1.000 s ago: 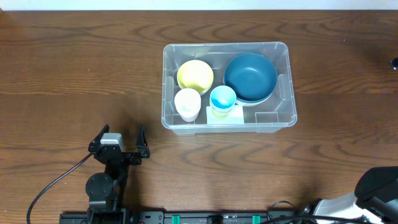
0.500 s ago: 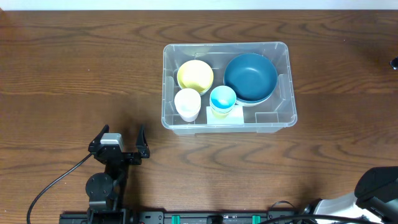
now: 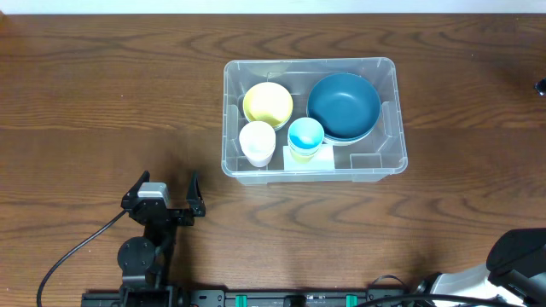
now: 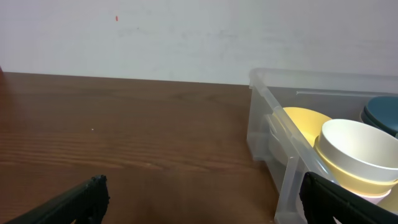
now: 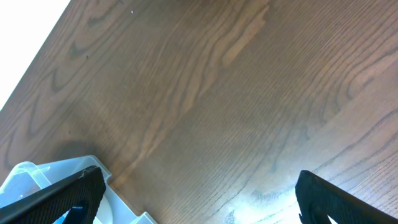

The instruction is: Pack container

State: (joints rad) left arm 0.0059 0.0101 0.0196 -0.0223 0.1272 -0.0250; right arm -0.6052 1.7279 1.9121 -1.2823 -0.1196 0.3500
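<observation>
The clear container [image 3: 311,176] stands in the middle of the table. Inside it are a yellow bowl [image 3: 268,103], a dark blue bowl [image 3: 343,106], a white cup [image 3: 257,142] and a light blue cup [image 3: 305,136]. My left gripper [image 3: 168,181] is held above the table near the front left, well short of the container, open and empty. Its wrist view shows the container's left wall [image 4: 267,124], the yellow bowl [image 4: 305,118] and the white cup [image 4: 360,143] at the right, beyond the right fingertip. My right gripper [image 5: 199,199] is open over bare wood, with a container corner [image 5: 37,171] at the lower left.
Part of the right arm [image 3: 516,256] shows at the front right corner of the overhead view. A black cable [image 3: 77,251] trails from the left gripper's wrist. A rail [image 3: 281,298] runs along the table's front edge. A white wall [image 4: 186,31] stands behind the table.
</observation>
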